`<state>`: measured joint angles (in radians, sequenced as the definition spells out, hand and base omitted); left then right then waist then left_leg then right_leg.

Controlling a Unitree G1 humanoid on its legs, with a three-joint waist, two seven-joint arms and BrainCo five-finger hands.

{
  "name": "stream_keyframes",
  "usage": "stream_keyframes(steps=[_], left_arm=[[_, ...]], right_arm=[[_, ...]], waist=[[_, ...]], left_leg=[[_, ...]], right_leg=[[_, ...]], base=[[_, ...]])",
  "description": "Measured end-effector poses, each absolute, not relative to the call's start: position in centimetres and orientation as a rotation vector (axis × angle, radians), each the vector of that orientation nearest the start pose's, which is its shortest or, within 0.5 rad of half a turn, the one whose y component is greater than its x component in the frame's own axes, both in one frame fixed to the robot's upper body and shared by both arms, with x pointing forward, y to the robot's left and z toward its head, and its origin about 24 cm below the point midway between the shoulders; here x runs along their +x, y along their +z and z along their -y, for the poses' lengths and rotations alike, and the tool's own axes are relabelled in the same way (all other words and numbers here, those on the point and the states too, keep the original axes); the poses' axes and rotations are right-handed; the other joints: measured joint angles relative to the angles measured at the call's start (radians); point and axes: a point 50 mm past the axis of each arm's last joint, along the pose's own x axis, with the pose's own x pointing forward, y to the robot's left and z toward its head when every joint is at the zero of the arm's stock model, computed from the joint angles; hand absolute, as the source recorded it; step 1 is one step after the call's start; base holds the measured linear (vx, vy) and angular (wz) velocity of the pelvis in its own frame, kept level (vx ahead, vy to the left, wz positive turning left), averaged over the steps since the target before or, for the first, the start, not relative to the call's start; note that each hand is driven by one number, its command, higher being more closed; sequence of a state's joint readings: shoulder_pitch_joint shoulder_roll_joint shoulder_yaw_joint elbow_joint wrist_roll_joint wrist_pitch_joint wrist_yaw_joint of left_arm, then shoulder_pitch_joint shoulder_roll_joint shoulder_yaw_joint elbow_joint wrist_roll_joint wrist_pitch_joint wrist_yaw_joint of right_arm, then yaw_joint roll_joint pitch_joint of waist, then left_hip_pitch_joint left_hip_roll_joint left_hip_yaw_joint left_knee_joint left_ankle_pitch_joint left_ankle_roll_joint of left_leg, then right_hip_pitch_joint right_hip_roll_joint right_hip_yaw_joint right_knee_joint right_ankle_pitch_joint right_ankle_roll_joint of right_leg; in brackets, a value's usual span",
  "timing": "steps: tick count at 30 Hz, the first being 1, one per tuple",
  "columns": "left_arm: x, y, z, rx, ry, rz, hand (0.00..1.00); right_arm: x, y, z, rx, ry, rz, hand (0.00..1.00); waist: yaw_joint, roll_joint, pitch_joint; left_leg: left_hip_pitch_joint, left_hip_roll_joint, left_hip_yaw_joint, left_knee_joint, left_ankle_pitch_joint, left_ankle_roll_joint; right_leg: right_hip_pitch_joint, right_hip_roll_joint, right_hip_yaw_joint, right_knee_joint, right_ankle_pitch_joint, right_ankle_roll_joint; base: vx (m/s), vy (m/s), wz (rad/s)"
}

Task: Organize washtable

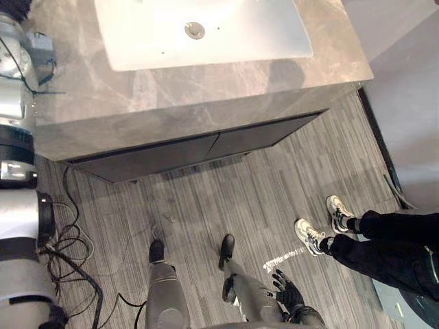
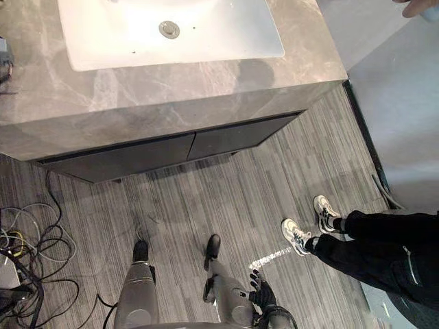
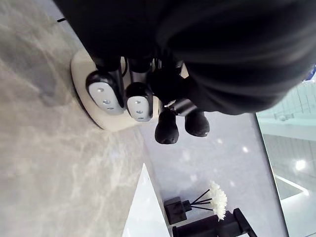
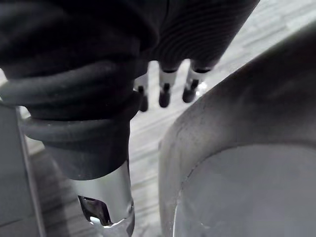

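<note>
My right hand (image 1: 288, 293) hangs low by the striped floor (image 1: 260, 185), its fingers (image 4: 165, 91) slack and straight, holding nothing. A person's sneakers (image 1: 310, 236) stand off to its right. Farther out, on the grey marble desk (image 1: 206, 89) left of the white basin (image 1: 206, 27), my left hand (image 3: 197, 54) sits directly over a round cream tray (image 3: 79, 74). Its fingers (image 3: 139, 101) are bent down onto the tray, but I cannot tell whether they grip. I judge the right the nearer hand. Beyond stands a reed diffuser (image 3: 177, 210).
</note>
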<state>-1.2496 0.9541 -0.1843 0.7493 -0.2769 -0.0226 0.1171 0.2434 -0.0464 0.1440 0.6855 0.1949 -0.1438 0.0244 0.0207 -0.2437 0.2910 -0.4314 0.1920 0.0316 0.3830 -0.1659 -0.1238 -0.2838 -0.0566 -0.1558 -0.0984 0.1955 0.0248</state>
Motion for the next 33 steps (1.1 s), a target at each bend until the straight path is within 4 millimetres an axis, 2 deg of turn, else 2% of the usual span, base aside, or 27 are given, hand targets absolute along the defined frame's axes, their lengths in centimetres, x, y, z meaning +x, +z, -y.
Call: stream_keyframes(steps=[2, 10, 14, 17, 26, 30, 31, 32, 33], left_arm=[[34.4, 38.1, -30.9, 0.494, 0.446, 0.598, 1.0], [34.6, 39.4, -29.4, 0.454, 0.43, 0.651, 1.0], [34.9, 39.3, -29.0, 0.442, 0.418, 0.65, 1.0], [35.4, 39.1, -28.1, 0.421, 0.394, 0.654, 1.0], [36.0, 39.0, -26.1, 0.352, 0.347, 0.684, 1.0], [35.0, 38.2, -24.3, 0.379, 0.257, 0.756, 1.0], [34.5, 37.4, -23.7, 0.395, 0.219, 0.782, 1.0], [34.0, 36.4, -23.2, 0.408, 0.18, 0.796, 1.0], [33.7, 35.8, -22.9, 0.408, 0.159, 0.802, 1.0]], right_arm=[[11.7, -12.9, 14.5, 0.131, 0.003, -0.774, 0.0], [12.0, -12.1, 14.5, 0.14, 0.0, -0.723, 0.0], [11.8, -12.0, 14.6, 0.144, -0.003, -0.719, 0.0], [11.3, -11.9, 14.6, 0.149, -0.007, -0.719, 0.0], [11.4, -11.7, 14.9, 0.157, -0.019, -0.71, 0.0], [11.0, -12.1, 15.0, 0.154, -0.025, -0.734, 0.0], [10.8, -12.3, 15.1, 0.151, -0.028, -0.748, 0.0], [10.5, -12.5, 15.4, 0.15, -0.042, -0.761, 0.0], [10.4, -12.5, 15.5, 0.15, -0.044, -0.766, 0.0]], waist=[[-0.007, -0.001, 0.002], [-0.004, 0.007, 0.007], [0.001, 0.015, 0.013], [0.021, 0.02, 0.017], [0.027, 0.024, 0.018], [0.053, 0.058, 0.016], [0.062, 0.077, 0.01], [0.076, 0.089, 0.003], [0.078, 0.096, -0.003]], left_leg=[[-0.009, 0.004, -0.001, 0.008, -0.001, -0.001], [-0.049, 0.044, 0.003, 0.04, -0.011, -0.017], [-0.069, 0.059, 0.005, 0.053, -0.015, -0.023], [-0.07, 0.073, 0.012, 0.062, -0.02, -0.031], [-0.063, 0.075, 0.001, 0.07, -0.02, -0.031], [-0.013, 0.066, -0.001, 0.046, -0.014, -0.027], [-0.003, 0.062, -0.002, 0.033, -0.011, -0.027], [0.014, 0.054, 0.0, 0.017, -0.005, -0.027], [0.021, 0.05, -0.001, 0.005, 0.002, -0.026]], right_leg=[[-0.006, 0.004, -0.003, 0.0, 0.001, 0.0], [-0.04, 0.033, 0.004, -0.001, 0.01, -0.01], [-0.056, 0.045, 0.008, -0.001, 0.012, -0.012], [-0.06, 0.057, 0.015, -0.001, 0.013, -0.013], [-0.04, 0.059, -0.001, -0.001, 0.017, -0.009], [0.001, 0.052, -0.008, -0.001, 0.016, -0.008], [0.009, 0.05, -0.01, -0.001, 0.015, -0.008], [0.019, 0.044, -0.01, -0.001, 0.01, -0.002], [0.022, 0.039, -0.013, -0.001, 0.007, 0.001]], base=[[-0.04, -0.017, -0.07], [-0.03, -0.019, -0.1], [-0.03, -0.01, -0.08], [-0.01, -0.001, -0.12], [-0.01, 0.013, 0.03], [-0.01, 0.032, 0.07], [0.0, 0.024, 0.09], [0.0, 0.021, 0.1], [0.02, 0.006, 0.18]])
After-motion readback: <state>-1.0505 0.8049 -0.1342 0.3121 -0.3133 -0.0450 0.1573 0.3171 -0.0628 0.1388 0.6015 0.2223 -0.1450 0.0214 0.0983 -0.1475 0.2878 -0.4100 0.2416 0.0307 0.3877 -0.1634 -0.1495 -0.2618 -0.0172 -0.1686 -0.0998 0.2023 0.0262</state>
